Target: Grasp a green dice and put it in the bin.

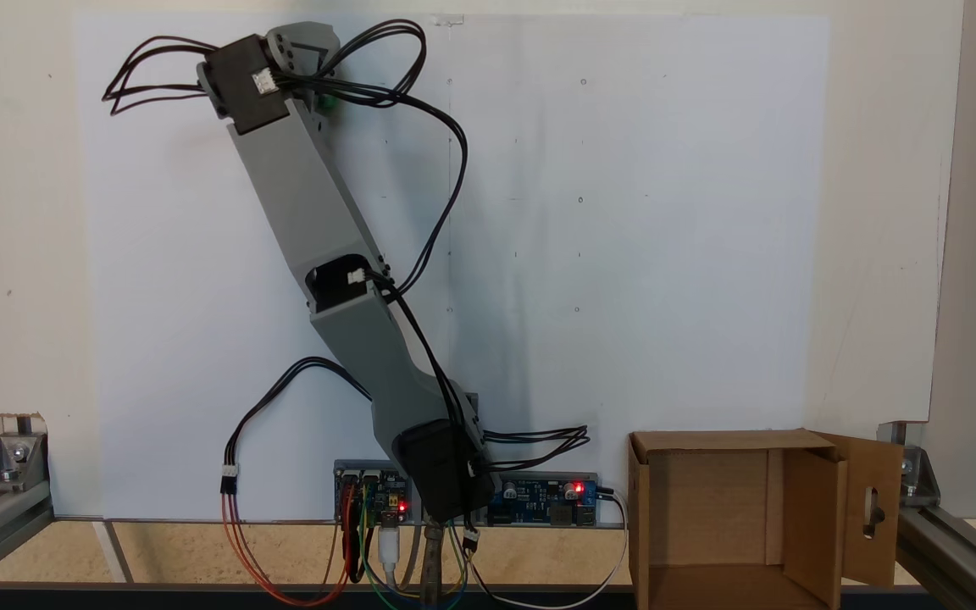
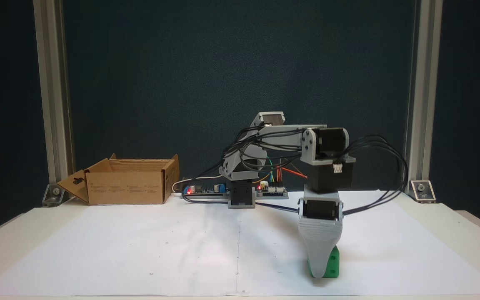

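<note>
The green dice (image 2: pixel 334 263) rests on the white paper near the front right in a fixed view; from above, just a sliver of the green dice (image 1: pixel 328 102) peeks out beside the wrist. My gripper (image 2: pixel 321 270) points straight down onto it, a grey finger (image 2: pixel 318 243) covering the dice's left part. One jaw hides the other, so open or shut does not show. The bin (image 2: pixel 125 188) stands far off at the back left, an open brown cardboard box; from above, the bin (image 1: pixel 810 508) sits at the lower right, its slotted flap folded out.
Circuit boards (image 1: pixel 539 496) with red lights and loose cables lie by the arm's base (image 2: pixel 241 195). Aluminium frame posts (image 2: pixel 52 96) rise at both back corners. The white paper sheet (image 2: pixel 140 241) covers the table between dice and bin.
</note>
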You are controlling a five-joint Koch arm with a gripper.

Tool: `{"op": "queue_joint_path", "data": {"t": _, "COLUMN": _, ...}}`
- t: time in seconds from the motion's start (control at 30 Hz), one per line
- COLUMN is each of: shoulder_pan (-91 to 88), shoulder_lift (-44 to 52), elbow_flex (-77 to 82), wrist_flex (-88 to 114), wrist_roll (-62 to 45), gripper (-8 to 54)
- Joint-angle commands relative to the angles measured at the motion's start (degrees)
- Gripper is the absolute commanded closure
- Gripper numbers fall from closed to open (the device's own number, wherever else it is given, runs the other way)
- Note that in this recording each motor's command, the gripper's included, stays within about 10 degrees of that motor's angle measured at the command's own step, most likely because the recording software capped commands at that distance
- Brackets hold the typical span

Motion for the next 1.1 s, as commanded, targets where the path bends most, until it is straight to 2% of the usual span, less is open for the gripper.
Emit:
{"op": "queue_joint_path", "data": {"t": 0.0, "shoulder_pan": 0.0, "shoulder_lift": 1.0, "elbow_flex": -3.0, "wrist_flex": -0.4, "wrist_roll": 3.2, "gripper": 4.1}}
{"op": "queue_joint_path", "data": {"t": 0.23, "shoulder_pan": -0.4, "shoulder_lift": 0.7, "elbow_flex": -3.0, "wrist_flex": -0.4, "wrist_roll": 3.2, "gripper": 5.3}}
{"op": "queue_joint_path", "data": {"t": 0.37, "shoulder_pan": -0.5, "shoulder_lift": 0.5, "elbow_flex": -3.0, "wrist_flex": -0.4, "wrist_roll": 3.1, "gripper": 9.0}}
{"op": "queue_joint_path", "data": {"t": 0.53, "shoulder_pan": -0.8, "shoulder_lift": 0.4, "elbow_flex": -3.0, "wrist_flex": -0.4, "wrist_roll": 2.6, "gripper": 9.6}}
{"op": "queue_joint_path", "data": {"t": 0.67, "shoulder_pan": -0.7, "shoulder_lift": 0.4, "elbow_flex": -3.0, "wrist_flex": -0.4, "wrist_roll": 2.6, "gripper": 20.9}}
{"op": "queue_joint_path", "data": {"t": 0.77, "shoulder_pan": -0.6, "shoulder_lift": 0.4, "elbow_flex": -3.0, "wrist_flex": -0.6, "wrist_roll": 2.6, "gripper": 32.5}}
{"op": "queue_joint_path", "data": {"t": 0.8, "shoulder_pan": -0.4, "shoulder_lift": 0.4, "elbow_flex": -3.0, "wrist_flex": -0.8, "wrist_roll": 2.6, "gripper": 33.9}}
{"op": "queue_joint_path", "data": {"t": 1.07, "shoulder_pan": 2.1, "shoulder_lift": 2.6, "elbow_flex": -0.4, "wrist_flex": -3.5, "wrist_roll": 2.6, "gripper": 33.9}}
